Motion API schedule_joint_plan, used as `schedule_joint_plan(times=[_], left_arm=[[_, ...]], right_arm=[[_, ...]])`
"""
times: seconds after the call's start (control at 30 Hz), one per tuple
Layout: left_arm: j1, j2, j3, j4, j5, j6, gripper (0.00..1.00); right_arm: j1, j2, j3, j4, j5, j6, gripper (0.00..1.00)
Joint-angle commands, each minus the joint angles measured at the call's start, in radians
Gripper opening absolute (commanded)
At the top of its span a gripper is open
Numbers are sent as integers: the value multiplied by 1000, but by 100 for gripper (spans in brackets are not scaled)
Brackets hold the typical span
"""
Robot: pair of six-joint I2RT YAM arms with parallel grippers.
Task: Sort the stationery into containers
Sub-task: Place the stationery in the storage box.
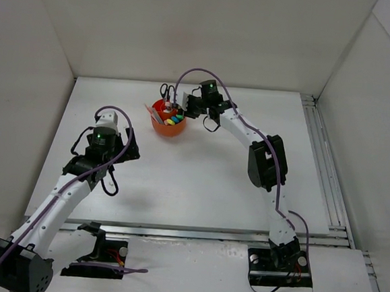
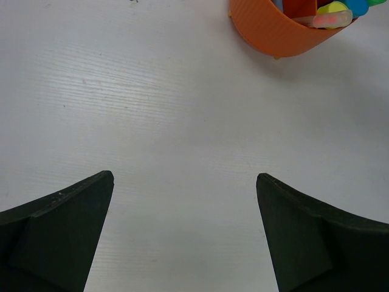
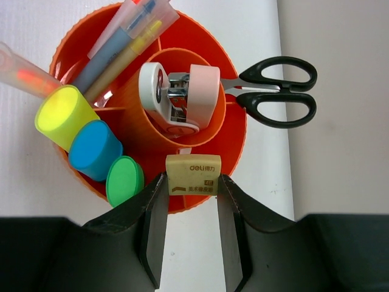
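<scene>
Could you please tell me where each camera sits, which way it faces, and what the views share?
Top external: above and behind the bases, looking down at the table; left arm and right arm both show.
Left wrist: on the left arm, facing down at the table; the open left gripper frames it.
Right wrist: looking down into the orange organiser; right gripper clamps an eraser.
Shared: all three show the organiser.

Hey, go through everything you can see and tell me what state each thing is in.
left gripper: open, empty.
right gripper: shut on the eraser.
eraser: gripped, at the organiser's rim.
organiser: upright, partly filled.
highlighters: capped, standing in the outer ring.
scissors: closed, handles sticking out.
stapler: standing in the central cup.
pens: leaning in a ring compartment.
</scene>
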Motion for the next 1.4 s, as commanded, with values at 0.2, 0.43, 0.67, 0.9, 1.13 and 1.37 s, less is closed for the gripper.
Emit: schedule_joint_plan(times=[0.2,0.43,0.67,0.9,1.13,1.37], left_arm=[[5,23,61,65,-9,11,100],[5,36,70,65,-9,11,99],[5,33,68,61,-18,11,100],[5,37,70,58,-23,12,100],[5,45,73,62,-21,12,100],[5,48,77,65,-18,8,99]], right_arm=[[-15,-73,-42,224,6,89,27],[-12,-6,47,235,61,155,31],[-2,62,129,201,97,141,37],[4,69,118,181,128,101,39],[16,42,81,147,112,48,42],[19,-39,3,248,89,129,42]])
